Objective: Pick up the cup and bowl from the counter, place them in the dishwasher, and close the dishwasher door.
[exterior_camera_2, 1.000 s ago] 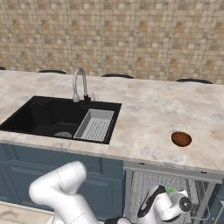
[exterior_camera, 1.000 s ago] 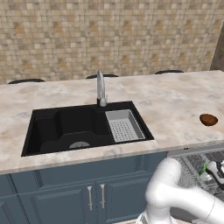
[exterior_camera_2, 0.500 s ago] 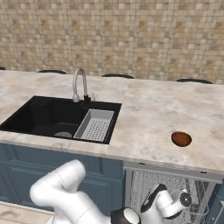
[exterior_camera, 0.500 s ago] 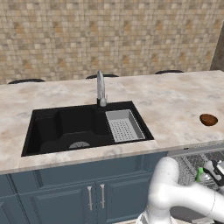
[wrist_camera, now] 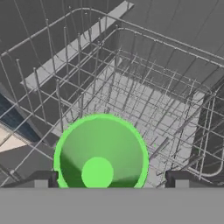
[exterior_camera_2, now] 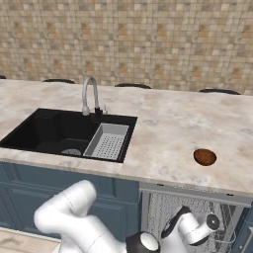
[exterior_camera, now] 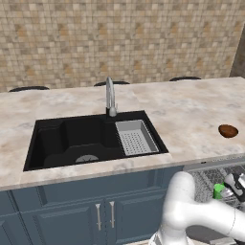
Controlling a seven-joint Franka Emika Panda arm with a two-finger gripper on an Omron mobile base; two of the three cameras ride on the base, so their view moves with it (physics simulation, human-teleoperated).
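One of the two dishes is down in the rack: the small bright green plain cup (wrist_camera: 101, 154) stands mouth-up directly between the two dark fingertips (wrist_camera: 41, 179) of the white arm's pincer (wrist_camera: 109, 180), which sit wide apart on either side of it with a gap only at the right wall, so the pincer looks open and holding nothing. Around the cup rise the thin grey wire tines of the dishwasher's mesh rack (wrist_camera: 144, 96).

From the base, the green cup (exterior_camera: 219, 190) shows low in the opened grey-fronted dishwasher (exterior_camera_2: 197, 212), partly covered by the arm, so whether its base rests flat I cannot quite tell.

Farther off and higher, the small shallow reddish-brown round bowl (exterior_camera_2: 204, 156) lies on the broad beige-pink marbled counter (exterior_camera_2: 168, 123), above the dishwasher and up from the pincer; being round, it offers no preferred axis. The dishwasher door is cut off below the frames.
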